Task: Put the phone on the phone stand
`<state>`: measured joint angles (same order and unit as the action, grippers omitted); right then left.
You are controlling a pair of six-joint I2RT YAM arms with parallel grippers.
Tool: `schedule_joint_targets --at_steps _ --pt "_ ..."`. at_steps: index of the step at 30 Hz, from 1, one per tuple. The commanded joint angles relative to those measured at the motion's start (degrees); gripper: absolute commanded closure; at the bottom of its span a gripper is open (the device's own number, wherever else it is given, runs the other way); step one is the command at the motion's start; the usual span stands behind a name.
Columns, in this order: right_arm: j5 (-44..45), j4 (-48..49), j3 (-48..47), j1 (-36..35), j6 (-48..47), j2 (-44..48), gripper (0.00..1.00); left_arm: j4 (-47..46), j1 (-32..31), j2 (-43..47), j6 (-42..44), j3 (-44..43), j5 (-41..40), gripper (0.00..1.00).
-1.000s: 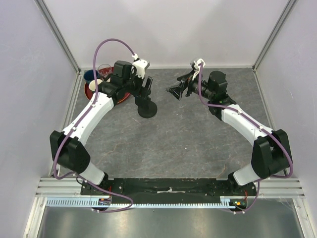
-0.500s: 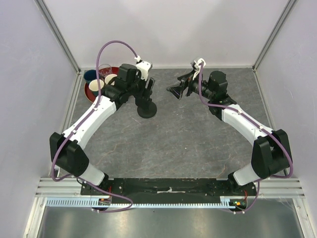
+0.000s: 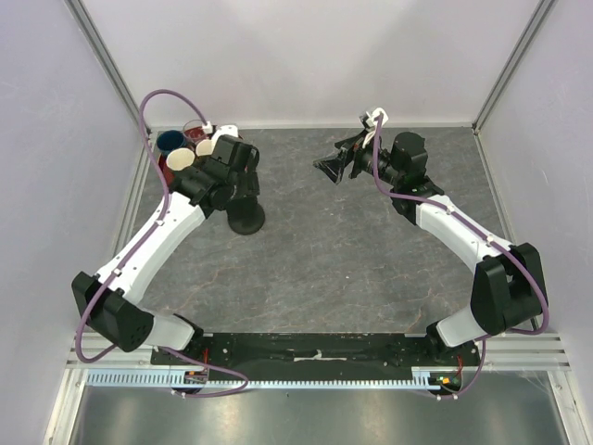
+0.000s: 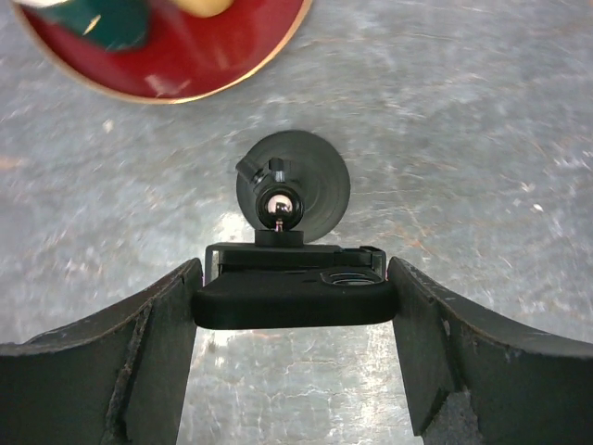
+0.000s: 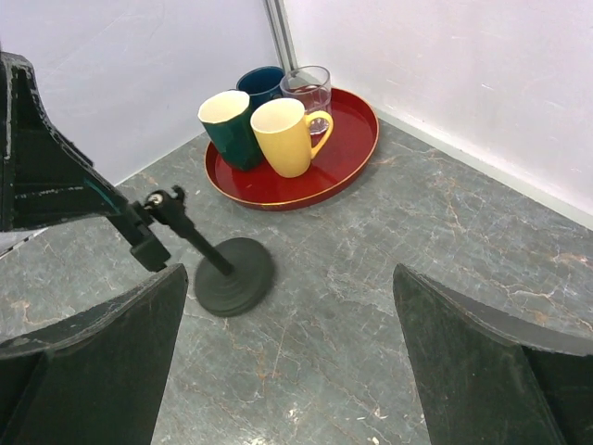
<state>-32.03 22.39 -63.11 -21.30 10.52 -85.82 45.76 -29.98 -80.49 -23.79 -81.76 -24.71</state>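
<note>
Boxing the cell are white wall panels [image 3: 306,56] on 3 sides, meeting the grey stone-look table [image 3: 324,269] along its far, left and right edges, with a metal post in each far corner. The widest free run is the middle of the table between the 2 arms, from the base rail to the far wall. The far-left corner is tight: a red tray [image 5: 347,153] sits there with a dark green mug [image 5: 232,130], a yellow mug [image 5: 283,139], a blue cup [image 5: 262,83] and a clear glass [image 5: 308,88] bunched together. The left arm reaches from its near-left base toward that corner, elbow out left, wrist turned so its camera looks down at a slant. The right arm has its elbow out at the right edge and its forearm running back toward far centre. The right gripper [image 3: 335,167] is raised off the table and aimed left at the tray, jaws spread wide with nothing between them. The phone stand [image 3: 246,220] hangs just beside the tray rim without touching it, disc base off the table, post slanting up toward the left gripper [image 4: 295,269]. That gripper is clamped on the stand's holder head, which is seen edge-on and spans from one of the fingers [image 4: 139,352] to the other, touching both. Can't tell if there's a phone seated in the stand's clamp bracket [image 4: 241,258].
</note>
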Motion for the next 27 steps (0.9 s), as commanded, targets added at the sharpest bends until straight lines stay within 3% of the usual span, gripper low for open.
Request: schedule_joint_targets --at_steps 1,5,6,9,12,17,27 --pt "0.74 1.52 -0.17 0.21 0.81 1.97 0.02 7.32 0.18 3.58 -16.1 -4.55 -13.34 0.98" --pt "1.36 0.99 -0.08 0.29 0.38 2.41 0.02 18.17 0.36 2.1 -24.44 -9.45 -20.53 0.98" --pt "1.53 0.99 -0.17 0.29 0.29 2.41 0.02 20.84 0.53 1.39 -29.77 -10.69 -23.69 0.98" --pt "1.62 0.46 -0.26 0.29 0.02 2.24 0.02 30.93 2.37 -0.72 -38.49 -14.3 -26.52 0.98" --pt "1.62 0.2 -0.52 0.29 0.02 2.15 0.02 34.3 5.45 0.24 -43.43 -13.87 -27.67 0.98" --pt "1.45 0.2 -0.43 0.21 0.02 2.33 0.02 33.34 13.61 3.49 -44.76 -11.23 -27.67 0.98" --pt "1.18 0.46 -0.52 0.21 0.46 2.33 0.02 40.54 18.46 2.18 -48.53 -13.96 -36.81 0.98"
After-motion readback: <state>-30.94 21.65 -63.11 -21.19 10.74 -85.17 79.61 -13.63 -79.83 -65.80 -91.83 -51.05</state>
